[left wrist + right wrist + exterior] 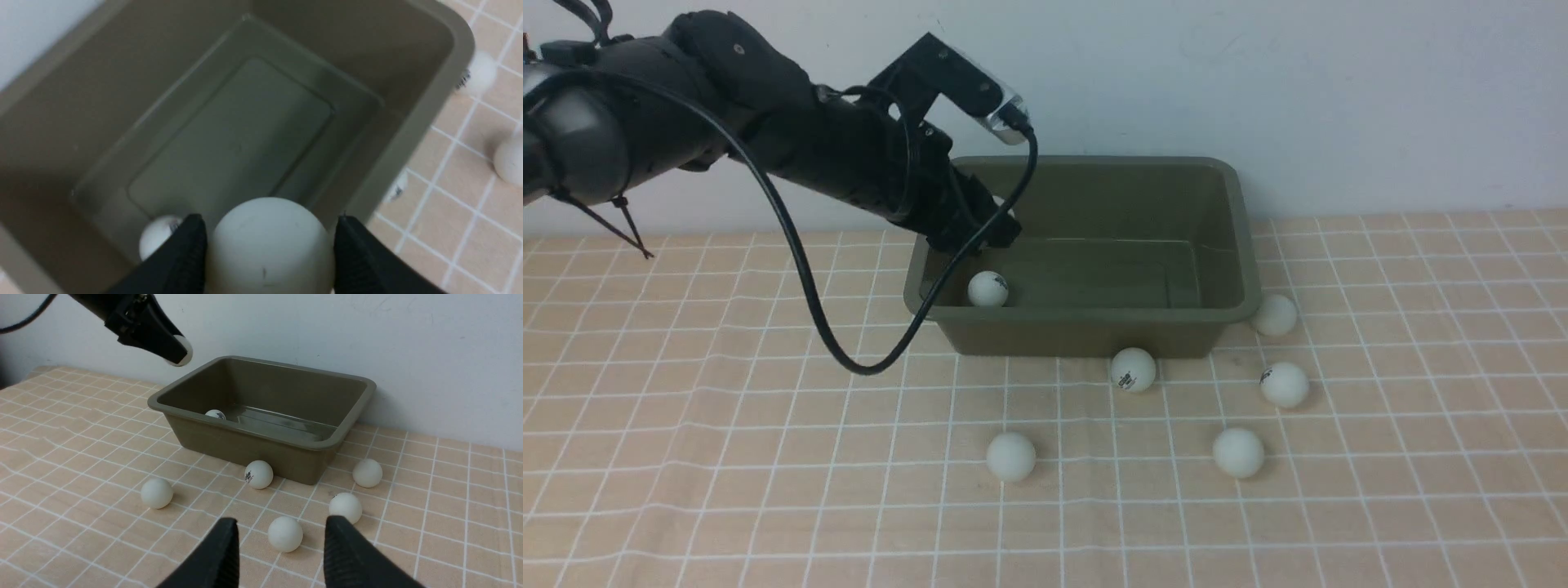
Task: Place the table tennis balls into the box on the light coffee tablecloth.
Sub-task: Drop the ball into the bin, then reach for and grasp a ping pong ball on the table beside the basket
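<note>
Ball [269, 249] matte, round, in left pincer [269, 221] over box [429, 106] | right pincer [281, 522] parted, empty

Seven white balls [1132, 369] in all: one ball [269, 245] between the left fingers [184, 253], one in the box [1086, 196], five on the tablecloth [727, 457]; one green box, one checked tablecloth
</note>
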